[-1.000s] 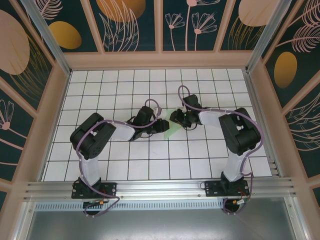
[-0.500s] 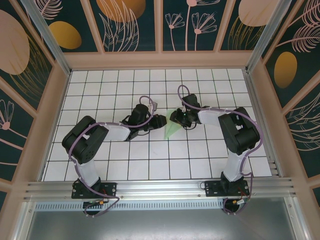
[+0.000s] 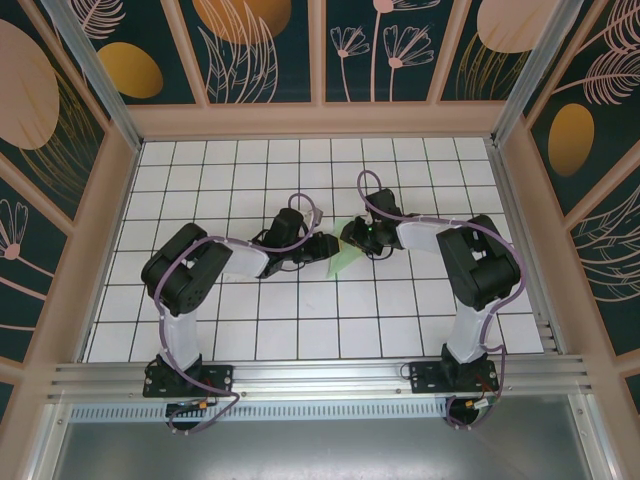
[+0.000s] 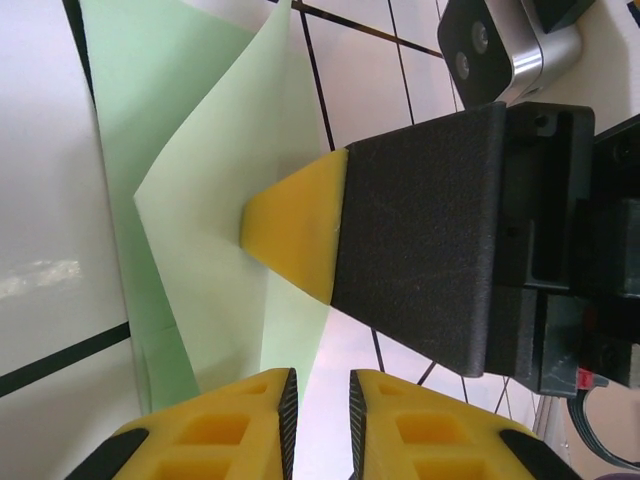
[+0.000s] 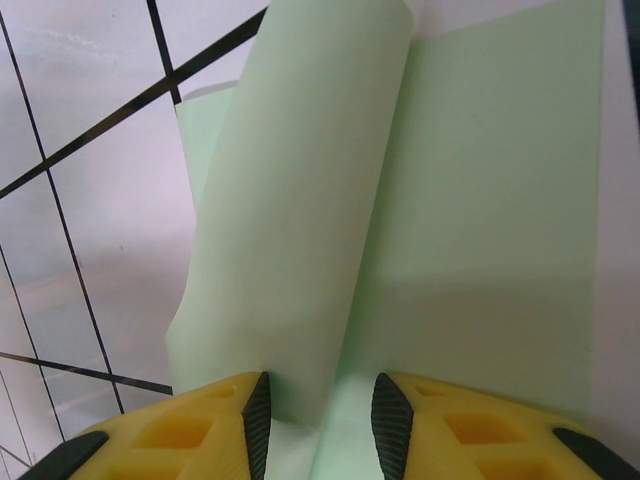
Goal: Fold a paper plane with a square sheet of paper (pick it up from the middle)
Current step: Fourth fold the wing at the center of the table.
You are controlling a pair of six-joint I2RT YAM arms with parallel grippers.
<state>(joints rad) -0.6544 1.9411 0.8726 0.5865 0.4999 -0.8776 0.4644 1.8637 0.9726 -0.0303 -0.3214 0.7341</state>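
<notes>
Item: mint sheet of paper (image 3: pixel 346 262), partly folded | laid at middle of counter (image 3: pixel 200 180), between both tools | left tool (image 3: pixel 327 248): held apart near paper edge, sheet found at its 4 o'clock | right tool (image 3: pixel 351 240): held apart astride raised fold, sheet at 7 o'clock

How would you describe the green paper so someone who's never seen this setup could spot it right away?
On the white gridded table, look near the middle, where the left gripper and right gripper nearly meet. Between their tips sits the paper: a pale mint-green folded wedge, the only green thing on that white surface.
</notes>
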